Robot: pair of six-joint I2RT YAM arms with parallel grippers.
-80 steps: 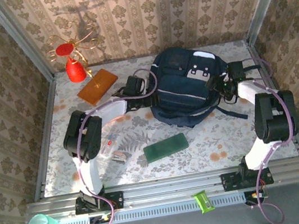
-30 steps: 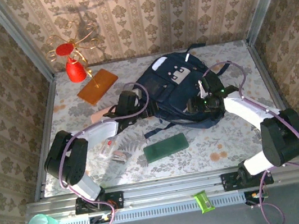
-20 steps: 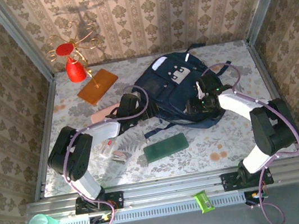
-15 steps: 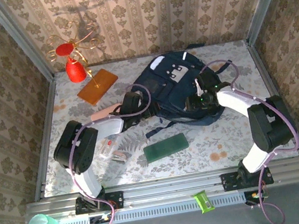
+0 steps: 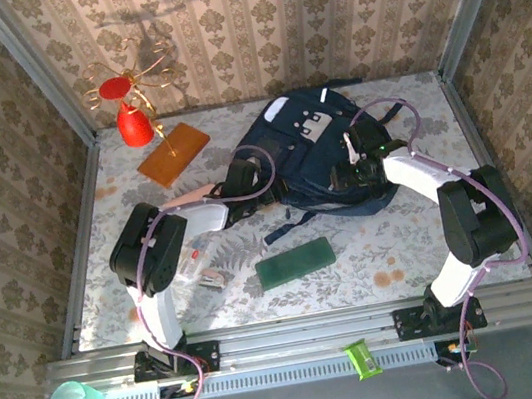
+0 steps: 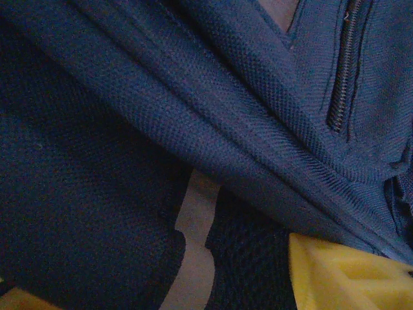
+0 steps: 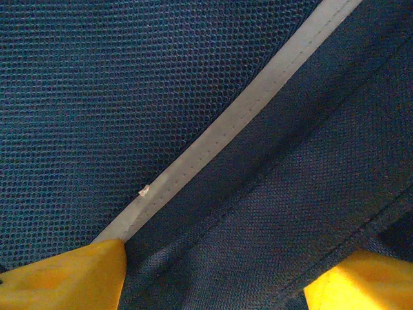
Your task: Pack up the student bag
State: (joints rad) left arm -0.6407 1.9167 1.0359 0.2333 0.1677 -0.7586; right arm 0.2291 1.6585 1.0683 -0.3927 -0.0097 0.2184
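Scene: the student bag (image 5: 310, 147) lies slumped at the back centre of the table (image 5: 405, 248), front pockets up, with one of your arms at each flank.

Left side: your left gripper (image 5: 245, 175) is pressed against the bag's left edge. In the wrist view its yellow fingers (image 6: 342, 278) stand apart with a thick fold (image 6: 213, 135) of navy cloth running between them and a zip (image 6: 341, 71) just beyond. You cannot tell whether they pinch that fold.

Right side: your right gripper (image 5: 355, 171) sits on the bag's right side, its fingertips (image 7: 64, 278) spread astride mesh fabric and a strip of grey trim (image 7: 219, 132). The cloth lies between them, but a firm hold cannot be told either.

Why both arms: a limp bag sags under a single hold, so a grip on each side looks meant to steady and spread it for opening.

Waiting: a green case (image 5: 296, 262) lies near the bag's front edge but apart from it. An orange board (image 5: 173, 153) rests at the back left beside a red ornament (image 5: 135, 119).

Stage: early, by the look of it, with the bag's mouth not yet visible.
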